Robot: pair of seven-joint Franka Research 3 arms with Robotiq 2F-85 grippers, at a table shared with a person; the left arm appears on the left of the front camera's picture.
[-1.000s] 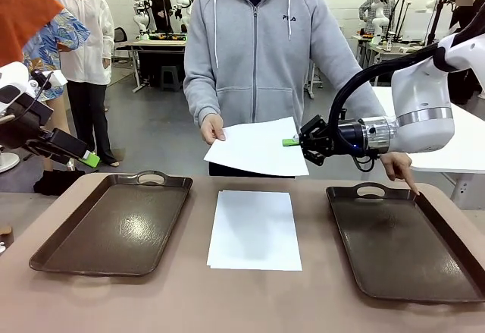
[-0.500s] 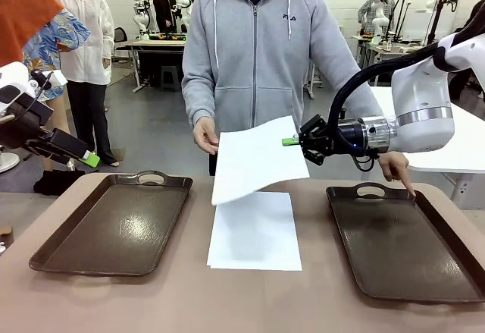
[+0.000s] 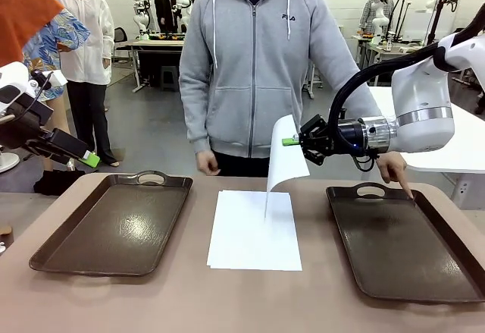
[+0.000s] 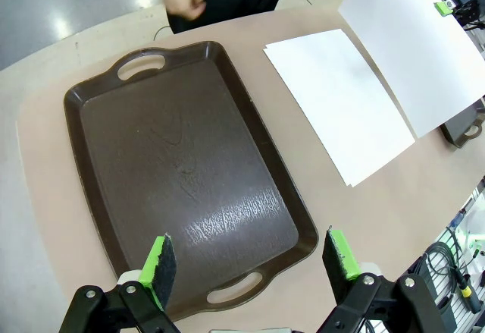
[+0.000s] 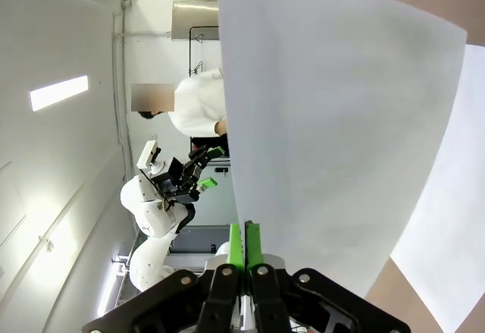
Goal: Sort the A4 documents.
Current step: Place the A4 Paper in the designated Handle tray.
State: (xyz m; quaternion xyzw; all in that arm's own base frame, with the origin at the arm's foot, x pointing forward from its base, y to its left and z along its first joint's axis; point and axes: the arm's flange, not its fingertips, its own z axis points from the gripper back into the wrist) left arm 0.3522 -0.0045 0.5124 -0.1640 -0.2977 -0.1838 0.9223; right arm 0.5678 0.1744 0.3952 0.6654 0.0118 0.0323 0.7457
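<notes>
Across the middle of the front view, the flat sheet [image 3: 254,230] lies on the table [image 3: 189,303] between the left tray [image 3: 114,223] at lower left and the right tray [image 3: 405,242] at lower right. A strip of bare tabletop runs along each long edge of this A4 page, so it touches neither tray's rim. A wider band of table lies open along the bottom of the frame.

Above the page's upper right corner hangs the held sheet [image 3: 284,155], curled and nearly on edge. Its lower tip dips toward the page below; whether they touch I cannot tell. The right gripper [image 3: 292,142] reaches in from the right of the frame, its green pads pressed together on that sheet's upper right edge.

At the left edge of the frame, beyond the table's rim, the left gripper [image 3: 89,160] has its fingers spread apart and grips nothing.

One hand [image 3: 206,163] of the person hangs by the far table edge. The pointing hand [image 3: 395,170] aims a finger down just beside the right tray's far handle.
</notes>
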